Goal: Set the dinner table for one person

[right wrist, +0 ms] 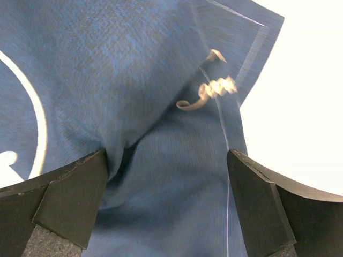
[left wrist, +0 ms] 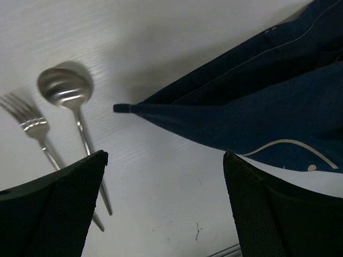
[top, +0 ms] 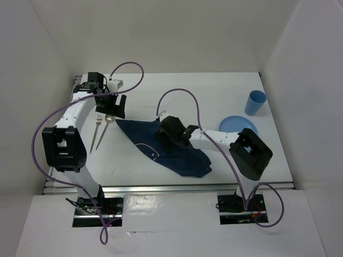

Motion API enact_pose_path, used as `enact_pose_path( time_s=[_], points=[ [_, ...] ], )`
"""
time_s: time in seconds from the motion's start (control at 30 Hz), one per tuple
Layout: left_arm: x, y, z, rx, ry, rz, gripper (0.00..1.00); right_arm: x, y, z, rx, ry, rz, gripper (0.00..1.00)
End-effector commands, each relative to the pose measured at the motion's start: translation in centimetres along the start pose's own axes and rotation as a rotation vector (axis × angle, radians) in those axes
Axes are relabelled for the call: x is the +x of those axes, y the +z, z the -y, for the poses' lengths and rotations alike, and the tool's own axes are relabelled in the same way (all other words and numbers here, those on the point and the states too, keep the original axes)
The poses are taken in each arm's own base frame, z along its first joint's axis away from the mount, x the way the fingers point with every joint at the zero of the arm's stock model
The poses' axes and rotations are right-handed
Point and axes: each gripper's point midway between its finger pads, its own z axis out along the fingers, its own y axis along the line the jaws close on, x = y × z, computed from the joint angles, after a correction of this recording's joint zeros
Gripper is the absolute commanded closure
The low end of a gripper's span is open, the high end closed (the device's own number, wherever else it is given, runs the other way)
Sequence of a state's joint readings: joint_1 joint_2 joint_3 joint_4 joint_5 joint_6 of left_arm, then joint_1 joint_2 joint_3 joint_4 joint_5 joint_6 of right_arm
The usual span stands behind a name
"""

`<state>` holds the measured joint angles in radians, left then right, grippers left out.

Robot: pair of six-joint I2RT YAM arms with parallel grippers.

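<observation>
The dinner table (top: 214, 91) is a white tabletop. A navy placemat (top: 166, 152) lies on it, rumpled and skewed, one corner pointing left. A fork (top: 96, 133) and a spoon (top: 105, 128) lie side by side left of that corner. My left gripper (top: 111, 105) hovers open over bare table between the spoon (left wrist: 67, 88) and the placemat's corner (left wrist: 257, 112), holding nothing. My right gripper (top: 174, 134) stands open right over the placemat (right wrist: 134, 80), a fold of cloth below its fingers (right wrist: 69, 198), nothing pinched.
A light blue plate (top: 236, 124) lies at the right, partly behind my right arm. A blue cup (top: 255, 103) stands beyond it. White walls close in the table on three sides. An aluminium rail (top: 177, 186) runs along the near edge.
</observation>
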<state>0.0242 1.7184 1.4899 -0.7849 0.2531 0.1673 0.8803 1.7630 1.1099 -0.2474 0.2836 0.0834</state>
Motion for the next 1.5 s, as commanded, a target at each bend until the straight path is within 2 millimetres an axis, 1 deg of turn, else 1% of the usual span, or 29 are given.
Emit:
enact_pose_path(
  time_s=[0.0,0.07,0.17,0.2,0.23,0.27,0.3,0.33,0.37,0.4,0.43,0.47,0.53,0.57,0.6,0.73,0.8,0.9,0.93,0.97,1.03,1.07,1.1,1.13,1.2,1.23,1.3,1.37,1.47],
  points=[
    [2.0,2.2,1.7,0.108,-0.105,-0.145,0.05,-4.0,-4.0,1.8,0.044,0.130,0.148,0.04],
    [3.1,2.9,1.4,0.096,-0.131,-0.196,0.05,-4.8,-5.8,1.3,-0.014,0.153,0.182,0.04],
    [4.3,2.7,1.0,0.066,-0.123,-0.235,0.04,-5.4,-7.1,-0.3,-0.120,0.150,0.196,0.04],
    [3.8,2.0,1.2,0.079,-0.079,-0.207,0.04,-5.5,-7.5,-0.7,-0.149,0.140,0.202,0.01],
    [4.0,1.8,1.5,0.099,-0.055,-0.201,0.04,-5.8,-7.6,0.0,-0.164,0.146,0.206,0.00],
    [3.8,1.8,2.0,0.117,-0.018,-0.180,0.04,-6.2,-7.8,-0.5,-0.229,0.153,0.206,0.00],
    [3.5,1.8,1.6,0.100,0.007,-0.160,0.04,-6.2,-7.4,-0.3,-0.252,0.154,0.196,0.00],
    [2.9,1.8,1.2,0.084,0.059,-0.132,0.02,-6.1,-6.7,1.5,-0.247,0.191,0.183,0.00],
    [2.8,2.2,1.3,0.089,0.099,-0.124,0.02,-6.4,-6.6,1.4,-0.316,0.207,0.182,0.00],
    [2.7,2.5,1.1,0.086,0.123,-0.110,0.02,-6.4,-5.8,2.0,-0.337,0.228,0.170,0.00],
    [2.2,3.3,0.7,0.083,0.161,-0.095,0.05,-6.6,-5.0,4.4,-0.326,0.295,0.176,0.00],
    [2.4,3.7,0.7,0.098,0.176,-0.103,0.05,-6.5,-4.7,4.6,-0.375,0.311,0.170,0.00],
    [2.4,4.5,0.9,0.121,0.223,-0.110,0.05,-6.3,-3.7,6.0,-0.384,0.355,0.167,0.02],
    [2.8,5.1,1.0,0.139,0.232,-0.123,0.08,-6.0,-3.2,7.1,-0.365,0.385,0.159,0.03],
    [3.2,5.3,1.0,0.142,0.239,-0.129,0.10,-6.0,-2.9,7.4,-0.366,0.392,0.160,0.04],
    [4.8,7.0,0.1,0.117,0.248,-0.172,0.26,-5.2,-1.7,6.5,-0.416,0.386,0.115,0.16],
    [5.2,7.5,0.0,0.120,0.255,-0.178,0.32,-3.6,-1.1,6.0,-0.426,0.394,0.074,0.16],
    [5.4,7.9,0.6,0.153,0.251,-0.166,0.32,-2.7,-0.7,5.5,-0.438,0.417,0.072,0.16],
    [5.6,8.3,0.8,0.155,0.261,-0.162,0.35,-2.2,-0.6,5.4,-0.438,0.419,0.061,0.16],
    [5.5,8.3,0.8,0.156,0.270,-0.161,0.43,-1.9,0.0,5.3,-0.438,0.430,0.050,0.16],
    [5.4,8.4,0.5,0.140,0.275,-0.157,0.43,-1.1,0.7,5.1,-0.438,0.435,0.024,0.14],
    [5.0,8.3,0.3,0.127,0.270,-0.151,0.40,-1.3,1.0,5.2,-0.438,0.435,0.024,0.14],
    [4.6,7.9,0.4,0.122,0.274,-0.139,0.30,-0.9,1.5,5.1,-0.437,0.439,0.004,0.13],
    [4.2,7.4,0.4,0.116,0.279,-0.123,0.24,-1.4,1.4,5.2,-0.438,0.437,0.013,0.13],
    [2.6,6.4,0.3,0.091,0.315,-0.055,0.15,-1.6,1.7,5.2,-0.438,0.437,0.015,0.13],
    [1.5,5.3,0.2,0.063,0.330,-0.015,0.08,-1.6,1.7,5.2,-0.438,0.437,0.015,0.13],
    [1.1,4.9,-0.5,0.022,0.347,-0.007,0.00,-1.1,2.4,5.1,-0.437,0.441,-0.005,0.13],
    [-0.4,4.6,-1.3,0.005,0.321,0.014,0.00,-1.2,3.0,5.5,-0.409,0.444,-0.014,0.14],
    [-0.5,4.9,-1.9,0.084,0.238,-0.025,0.00,-0.8,3.3,5.4,-0.409,0.455,-0.026,0.14]
  ],
)
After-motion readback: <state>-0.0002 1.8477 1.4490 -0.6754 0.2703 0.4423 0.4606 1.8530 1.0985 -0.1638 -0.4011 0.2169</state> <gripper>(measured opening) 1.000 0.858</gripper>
